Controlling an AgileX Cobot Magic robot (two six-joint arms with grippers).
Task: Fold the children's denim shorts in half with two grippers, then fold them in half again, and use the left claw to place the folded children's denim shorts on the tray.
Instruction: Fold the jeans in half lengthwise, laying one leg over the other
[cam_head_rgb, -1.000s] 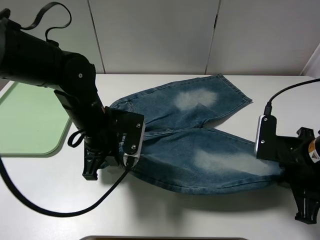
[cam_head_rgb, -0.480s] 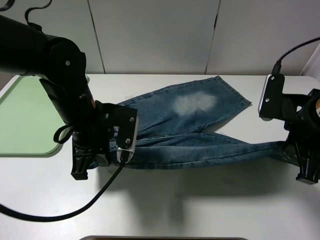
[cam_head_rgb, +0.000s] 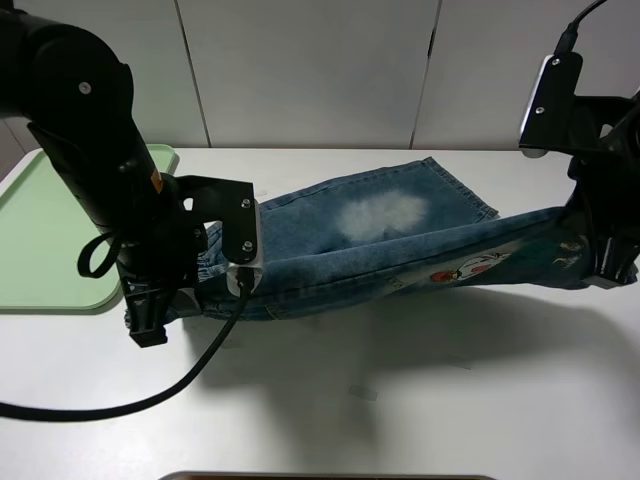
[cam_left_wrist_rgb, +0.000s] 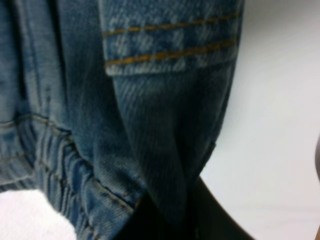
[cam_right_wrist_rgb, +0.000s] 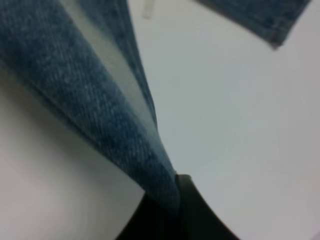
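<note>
The shorts (cam_head_rgb: 380, 235) hung stretched between the left gripper (cam_head_rgb: 147, 325) and the right gripper (cam_head_rgb: 600, 268) over the table (cam_head_rgb: 400, 400). The far leg lay flat and the near leg was lifted, its cartoon patches facing us. The left gripper was clamped on the waistband end, the right pinched shut on the lifted leg's hem. To make this first fold well, we judged that both should travel level and together toward the far edge, hold the cloth taut, and lay hem on hem. We counted one pair of shorts, two grippers and one tray (cam_head_rgb: 40, 270), close by on the left
</note>
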